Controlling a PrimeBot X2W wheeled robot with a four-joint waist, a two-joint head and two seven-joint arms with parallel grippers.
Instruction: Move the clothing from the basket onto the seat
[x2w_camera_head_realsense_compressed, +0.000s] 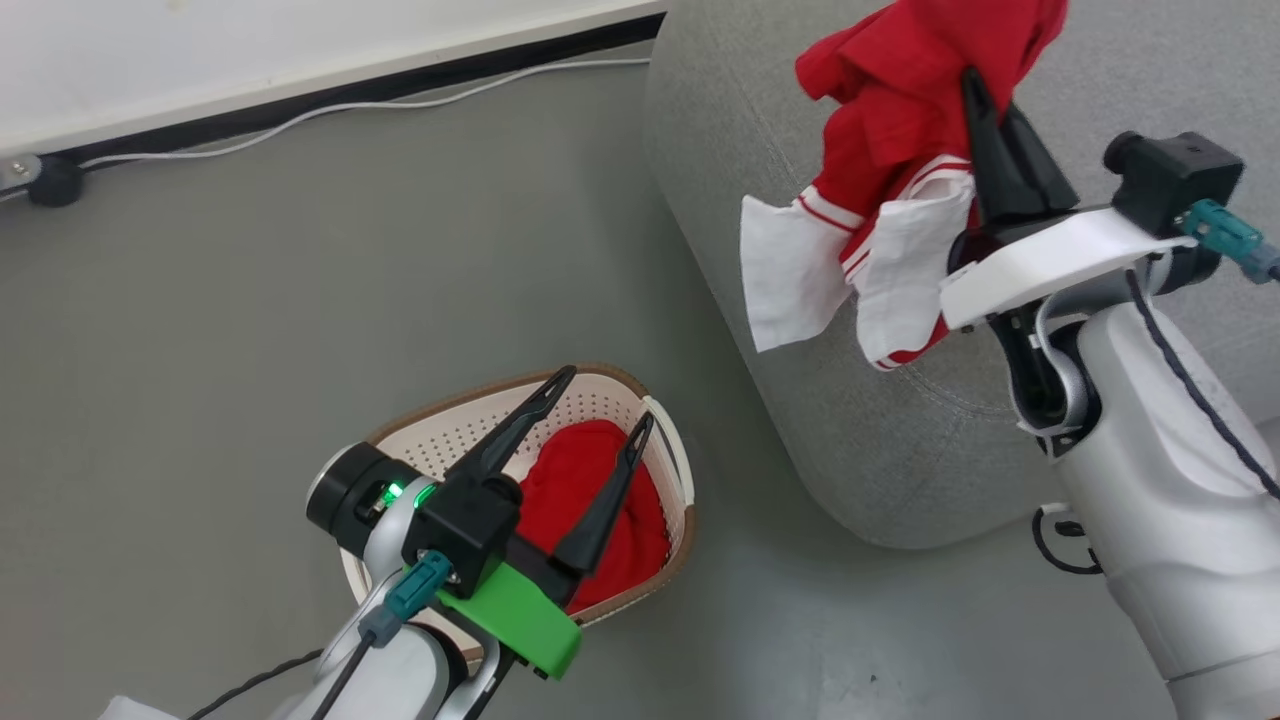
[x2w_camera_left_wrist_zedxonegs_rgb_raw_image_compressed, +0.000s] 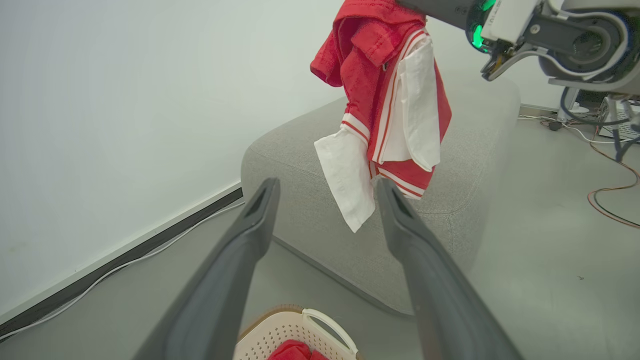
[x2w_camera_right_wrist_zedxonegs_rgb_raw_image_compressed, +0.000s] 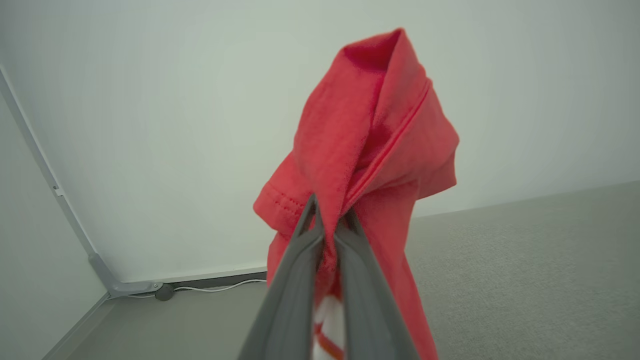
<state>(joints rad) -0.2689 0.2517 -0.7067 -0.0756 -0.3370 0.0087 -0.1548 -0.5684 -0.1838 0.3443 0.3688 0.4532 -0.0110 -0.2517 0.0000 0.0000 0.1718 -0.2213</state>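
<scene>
Grey floor (x2w_camera_head_realsense_compressed: 300, 300): right jaws clench red garment (x2w_camera_head_realsense_compressed: 900, 90) over seat (x2w_camera_head_realsense_compressed: 760, 130); left jaws spread above basket (x2w_camera_head_realsense_compressed: 440, 440).

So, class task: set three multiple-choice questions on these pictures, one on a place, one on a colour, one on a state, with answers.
1. Where does the loose red garment lie? A on the sofa; B in the basket; C on the floor.
2. What colour is the trim on the lifted garment? A blue; B yellow; C white.
3. How is the left gripper? A open, empty; B shut on cloth; C shut on a handle.
Answers: 1 B, it sits inside the basket's walls. 2 C, white stripes and panels hang from it. 3 A, its fingers stand apart above the basket.
</scene>
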